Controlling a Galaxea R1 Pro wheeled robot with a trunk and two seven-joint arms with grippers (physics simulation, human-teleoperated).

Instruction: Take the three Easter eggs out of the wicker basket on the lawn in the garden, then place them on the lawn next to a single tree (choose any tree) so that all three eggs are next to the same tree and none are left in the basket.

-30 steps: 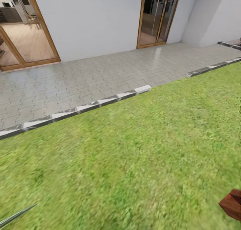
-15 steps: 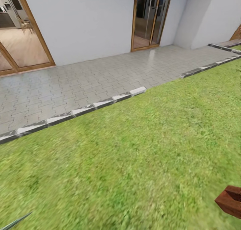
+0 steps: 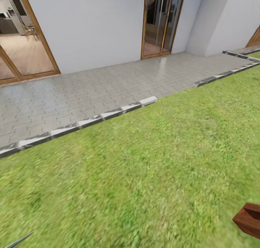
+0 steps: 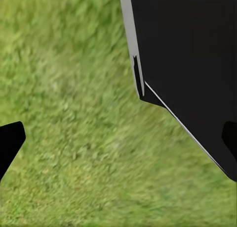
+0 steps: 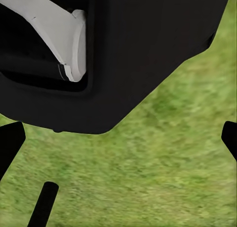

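The lawn (image 3: 151, 168) spreads wide and green, bordered by a line of pale stone curbs (image 3: 108, 114). Beyond them lies a grey paved patio (image 3: 90, 85) against a white house wall (image 3: 94, 24) with two wood-framed glass doors (image 3: 162, 21). A brown wooden block (image 3: 249, 219) sits on the grass.

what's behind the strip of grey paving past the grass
Behind the grey block paving stands a plain white house wall with two wood-framed glass doors. Through the glass, part of a lit room shows; the rest indoors is hidden.
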